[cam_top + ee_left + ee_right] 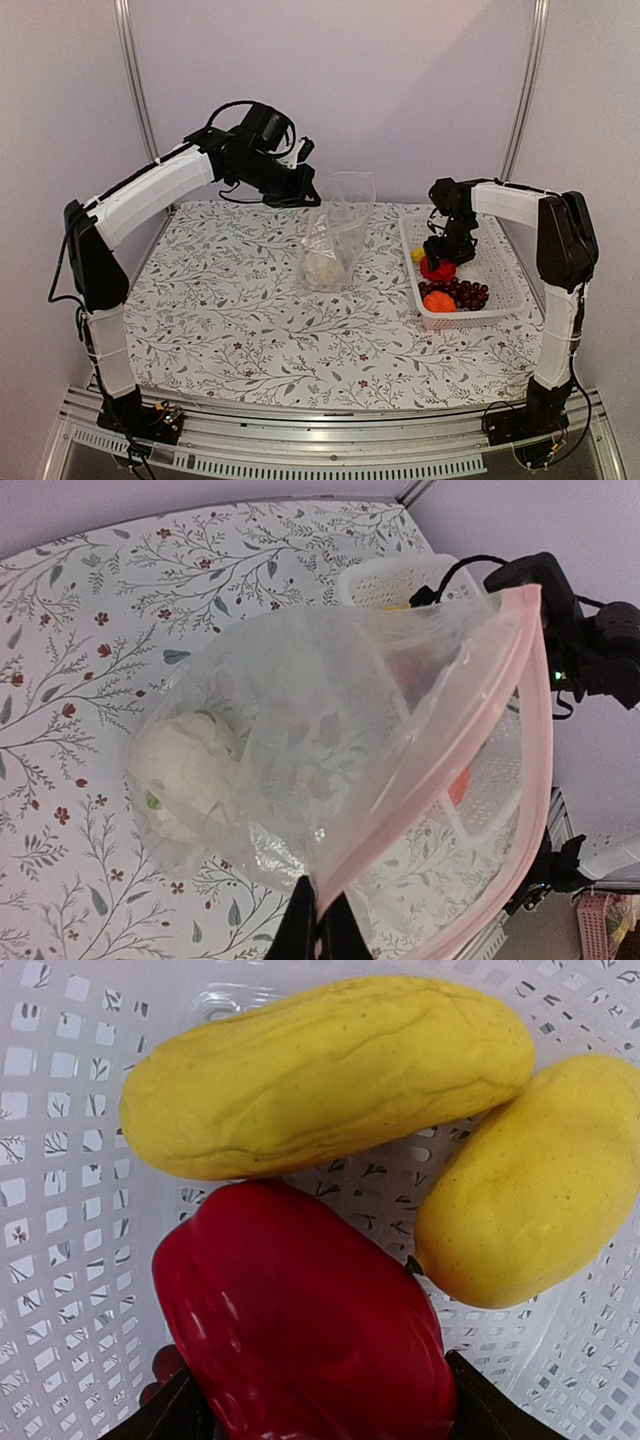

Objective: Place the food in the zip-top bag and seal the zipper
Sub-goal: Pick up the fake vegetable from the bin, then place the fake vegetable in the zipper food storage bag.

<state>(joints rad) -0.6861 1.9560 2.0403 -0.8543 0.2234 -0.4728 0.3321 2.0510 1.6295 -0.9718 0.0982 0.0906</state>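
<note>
- Desk (230,330) with a floral cover, both arms reaching over it from the near edge.
- Zip-top bag (340,225) stands upright near the middle of the desk, mouth up and gaping. It is to the left of the basket and a little apart from it.
- White basket (505,285) sits on the right side of the desk, close to the right arm.
- Left end effector (320,930) is pinched together on the bag's mouth edge, where the pink-tinted zipper (535,740) runs, and holds the bag up.
- Right end effector (438,255) points down into the basket, fingers apart on either side of the red one (300,1320). They press on it.
- The red one lies straight below this end effector, and its length seems to run across the gap between the fingers.
- Yellow long one (320,1070) and small yellow round (540,1180) lie just beyond the red one, touching it.
- Cream-white lumpy one (323,268) rests at the bag's bottom.
- Dark red grape bunch (465,293) and orange ball (439,302) lie at the basket's near end.
</note>
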